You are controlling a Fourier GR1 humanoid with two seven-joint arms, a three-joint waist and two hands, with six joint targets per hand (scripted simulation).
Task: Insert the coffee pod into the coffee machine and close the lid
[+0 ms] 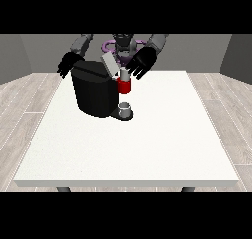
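Note:
A black coffee machine (93,91) stands on the white table (147,144), left of centre near the robot. Its grey lid (110,64) is tilted up, open. At the machine's front is a red part with a grey top (124,82), which may be the coffee pod in its slot. A small grey cup (125,108) sits below on the machine's base. The hand at the view's right (142,62) hovers just right of the lid, fingers spread and straight, holding nothing. The hand at the view's left (69,64) hangs behind the machine's top left corner, fingers relaxed.
The table's edges lie well away from the machine. A wooden floor and grey walls surround it.

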